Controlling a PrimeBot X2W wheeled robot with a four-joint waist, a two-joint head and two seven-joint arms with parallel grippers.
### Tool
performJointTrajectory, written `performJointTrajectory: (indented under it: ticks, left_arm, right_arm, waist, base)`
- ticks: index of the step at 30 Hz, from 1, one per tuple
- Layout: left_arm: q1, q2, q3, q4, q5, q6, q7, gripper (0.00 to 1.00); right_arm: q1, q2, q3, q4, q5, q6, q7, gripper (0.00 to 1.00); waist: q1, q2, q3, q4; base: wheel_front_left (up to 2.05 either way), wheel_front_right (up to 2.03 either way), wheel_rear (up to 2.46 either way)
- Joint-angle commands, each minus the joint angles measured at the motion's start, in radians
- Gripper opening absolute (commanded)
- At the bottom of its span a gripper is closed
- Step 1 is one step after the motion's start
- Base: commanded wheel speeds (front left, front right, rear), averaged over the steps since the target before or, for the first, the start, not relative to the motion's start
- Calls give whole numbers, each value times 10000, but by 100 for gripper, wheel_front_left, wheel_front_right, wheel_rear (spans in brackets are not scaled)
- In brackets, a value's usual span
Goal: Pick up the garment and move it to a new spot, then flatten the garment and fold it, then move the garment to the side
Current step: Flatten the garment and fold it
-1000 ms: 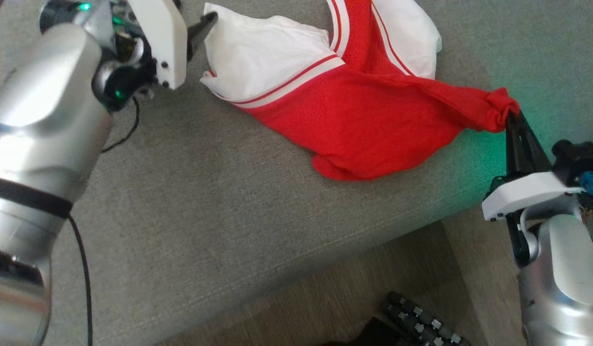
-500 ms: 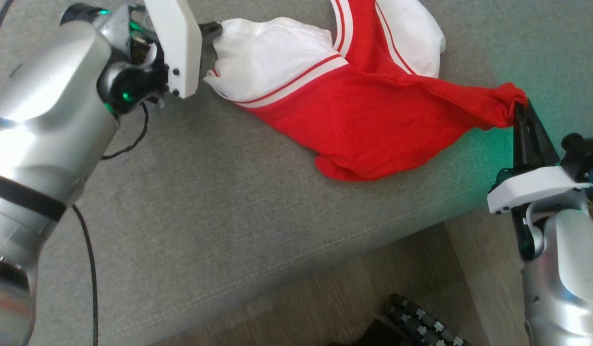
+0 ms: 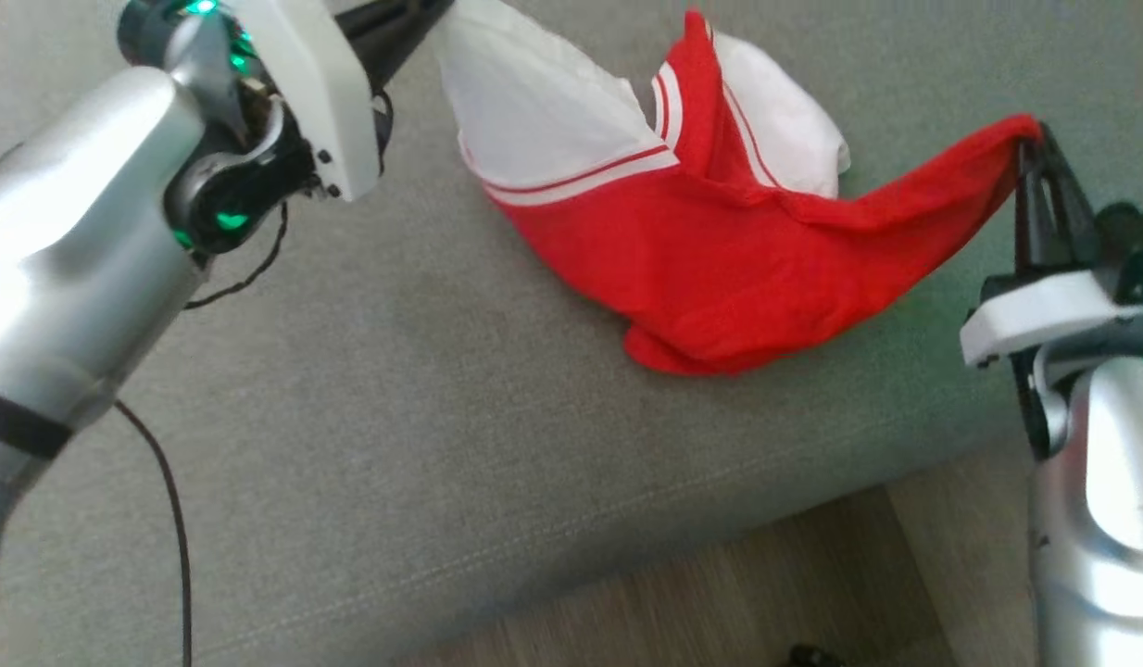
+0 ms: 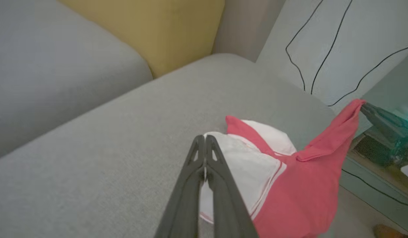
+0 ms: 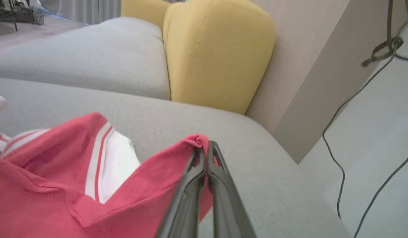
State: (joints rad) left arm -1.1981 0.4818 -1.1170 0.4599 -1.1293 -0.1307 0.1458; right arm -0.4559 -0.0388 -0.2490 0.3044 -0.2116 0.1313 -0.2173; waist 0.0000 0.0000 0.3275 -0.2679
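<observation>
On the grey seat (image 3: 349, 417), one garment (image 3: 720, 278), red with white panels, hangs between two grippers. Left gripper (image 4: 204, 140): fingers pressed together on a white corner, held up at the seat's far left. Right gripper (image 5: 206, 147): fingers pinched on a red corner, held up near the seat's right edge. The cloth between the two holds sags. Its lowest red fold appears to rest on the seat toward the front edge, and a white panel lies on the seat behind.

Step judged in hand: the pick-up and move to a new spot. Flattening, folding and setting aside are not yet done.

The next move calls for both arms to lift and travel together, keeping their spacing so neither corner slips, and high enough to clear the trailing fold before it drags.

Count: garment, one; grippers, two, one corner each; white panels in head view, two; yellow cushion (image 5: 217, 53), one plainly, with a second yellow edge behind; dark cables (image 5: 323, 137), several, number uncertain.
</observation>
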Motion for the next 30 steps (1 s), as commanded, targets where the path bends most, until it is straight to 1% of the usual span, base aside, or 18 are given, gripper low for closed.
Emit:
performJointTrajectory:
  ticks: [1, 4, 6, 8, 13, 17, 22, 25, 28, 30]
  left_arm:
    - [-793, 450, 425, -292, -22, 0, -218, 0]
    - [-1120, 902, 434, -601, -15, 0, -782, 0]
    - [-1398, 1247, 442, -812, 31, 0, -957, 0]
    - [-1707, 1609, 465, -1013, 128, 0, -1070, 0]
    - [-2427, 2452, 644, -1261, 580, 1, -1391, 0]
    - [-2864, 2878, 1024, -1239, 938, 122, -1995, 0]
    - [-3398, 3103, 1292, -1003, 1495, 321, -2624, 0]
    - [-3764, 3083, 1331, -649, 1847, 435, -2809, 0]
    - [-4132, 2925, 1193, -177, 2008, 379, -2507, 0]
    - [-4388, 2711, 1029, 95, 1931, 218, -2174, 0]
  right_arm:
    - [-498, -114, 211, -478, -26, -6, 112, 0]
    - [-795, -193, 425, -945, -166, -6, 666, 0]
    - [-1054, -529, 679, -1163, -73, -6, 1206, 0]
    - [-1339, -1023, 1066, -1257, 166, -6, 1914, 0]
    - [-2127, -2652, 2184, -1433, 1050, -6, 3485, 0]
    - [-2936, -3652, 2697, -1474, 1565, -6, 3982, 0]
    - [-4224, -4318, 3374, -994, 1830, -6, 4140, 0]
    - [-5162, -4517, 3772, -428, 1791, -6, 4099, 0]
    - [-6205, -4583, 4159, 324, 1639, -6, 4031, 0]
    - [-6919, -4507, 4453, 956, 1573, -6, 4022, 0]
  waist:
    - [0, 0, -569, 209]
    - [0, 0, -1053, 302]
    - [0, 0, -1324, 376]
    - [0, 0, -1578, 465]
    - [0, 0, -2094, 719]
    - [0, 0, -2377, 927]
    - [0, 0, -2441, 1201]
    - [0, 0, -2242, 1384]
    - [0, 0, -1739, 1567]
    - [0, 0, -1283, 1695]
  base:
    - [0, 0, 0]
    - [0, 0, 0]
    - [0, 0, 0]
    - [0, 0, 0]
    - [0, 0, 0]
    - [0, 0, 0]
    - [0, 0, 0]
    - [0, 0, 0]
    - [0, 0, 0]
    - [0, 0, 0]
